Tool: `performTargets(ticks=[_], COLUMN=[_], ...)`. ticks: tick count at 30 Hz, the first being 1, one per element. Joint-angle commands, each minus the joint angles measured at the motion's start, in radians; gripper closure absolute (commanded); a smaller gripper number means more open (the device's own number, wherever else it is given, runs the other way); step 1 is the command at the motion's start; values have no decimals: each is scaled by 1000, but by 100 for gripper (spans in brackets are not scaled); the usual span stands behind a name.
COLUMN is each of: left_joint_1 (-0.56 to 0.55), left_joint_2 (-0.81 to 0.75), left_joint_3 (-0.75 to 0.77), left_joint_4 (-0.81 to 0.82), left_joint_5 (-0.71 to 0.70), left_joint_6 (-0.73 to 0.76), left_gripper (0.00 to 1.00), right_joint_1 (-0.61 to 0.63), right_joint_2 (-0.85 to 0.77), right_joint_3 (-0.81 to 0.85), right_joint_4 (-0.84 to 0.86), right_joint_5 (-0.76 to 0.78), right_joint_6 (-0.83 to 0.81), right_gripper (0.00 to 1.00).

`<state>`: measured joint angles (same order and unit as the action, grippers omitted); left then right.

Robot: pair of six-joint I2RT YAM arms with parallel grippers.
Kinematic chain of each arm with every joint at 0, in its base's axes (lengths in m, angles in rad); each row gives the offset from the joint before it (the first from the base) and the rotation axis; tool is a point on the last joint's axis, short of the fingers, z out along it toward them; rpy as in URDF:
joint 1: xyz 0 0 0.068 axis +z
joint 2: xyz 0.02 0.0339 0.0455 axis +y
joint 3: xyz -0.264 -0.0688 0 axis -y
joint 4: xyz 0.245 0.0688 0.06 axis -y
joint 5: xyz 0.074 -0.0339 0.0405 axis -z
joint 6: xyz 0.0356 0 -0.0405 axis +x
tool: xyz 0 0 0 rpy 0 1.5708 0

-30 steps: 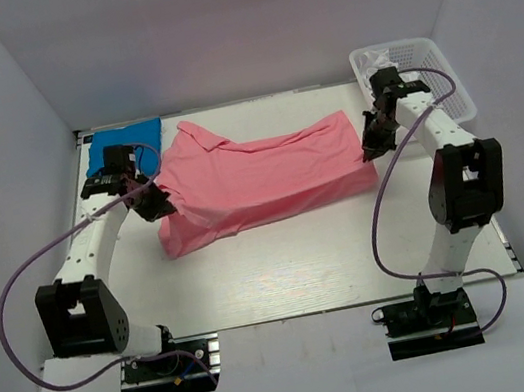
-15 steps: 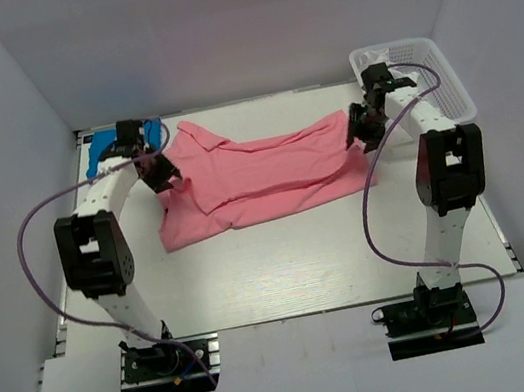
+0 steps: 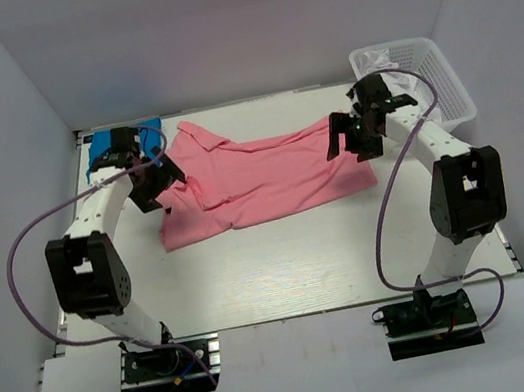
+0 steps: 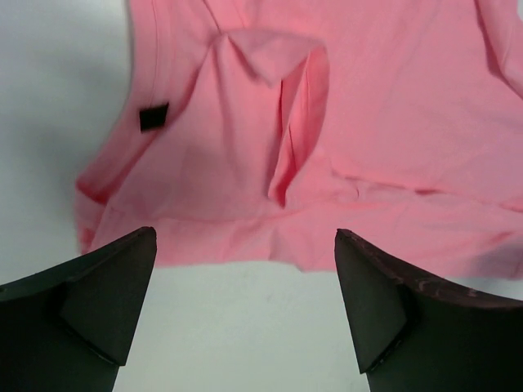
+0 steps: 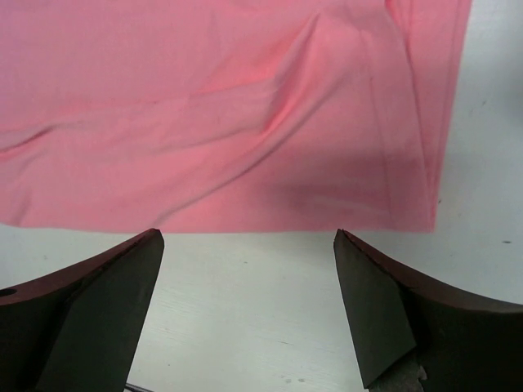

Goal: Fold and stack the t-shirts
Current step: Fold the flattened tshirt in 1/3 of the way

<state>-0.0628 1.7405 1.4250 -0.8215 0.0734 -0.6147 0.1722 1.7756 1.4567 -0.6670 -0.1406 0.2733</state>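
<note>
Pink shirt [image 3: 268, 170] spread, blue [image 3: 151, 130] perhaps folded

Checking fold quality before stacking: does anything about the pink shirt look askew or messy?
Yes. The pink t-shirt lies folded lengthwise but not neatly: near its collar end a raised pucker stands up from the cloth, and its near-left corner juts out past the rest of the near edge. Nothing looks damaged.

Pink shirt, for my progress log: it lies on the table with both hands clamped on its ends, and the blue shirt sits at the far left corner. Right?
No: both wrist views show the left hand and right hand open, holding nothing. The pink shirt lies on the table; the blue shirt is far left.
</note>
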Motion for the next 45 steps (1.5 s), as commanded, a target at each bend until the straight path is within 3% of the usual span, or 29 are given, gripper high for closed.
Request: performTargets(ticks=[1, 5, 10, 15, 24, 31, 34, 37, 41, 45], left_joint_1=[-6, -15, -15, -15, 4, 4, -14, -14, -37, -109], left_joint_2=[-120, -131, -68, -6, -58, -304, -422, -504, -492, -452], left_joint_3=[-116, -251, -281, -317, -553, -682, -637, -560, -430, -405], left_joint_4=[92, 163, 226, 216, 107, -48, -139, -128, -122, -82], left_joint_5=[86, 117, 128, 91, 16, -1, -47, -23, 3, 29], left_joint_6=[-20, -69, -79, -88, -169, -246, -269, -228, -169, -125], left_gripper=[0, 0, 0, 0, 0, 0, 0, 0, 0, 0], right_joint_1=[-2, -17, -34, -86, -160, -160, -158, -146, -140, -143], right_joint_2=[-22, 30, 125, 131, -88, -292, -395, -516, -562, -547], right_joint_3=[-74, -95, -84, -202, -627, -801, -796, -736, -638, -621], right_joint_4=[67, 112, 161, 175, 208, 159, 107, 75, 64, 84], right_joint_5=[-31, -28, -37, -33, -36, -63, -74, -80, -114, -134], right_joint_6=[12, 49, 102, 171, 274, 245, 172, 115, 89, 93], right_gripper=[10, 10, 10, 10, 10, 10, 10, 10, 10, 10])
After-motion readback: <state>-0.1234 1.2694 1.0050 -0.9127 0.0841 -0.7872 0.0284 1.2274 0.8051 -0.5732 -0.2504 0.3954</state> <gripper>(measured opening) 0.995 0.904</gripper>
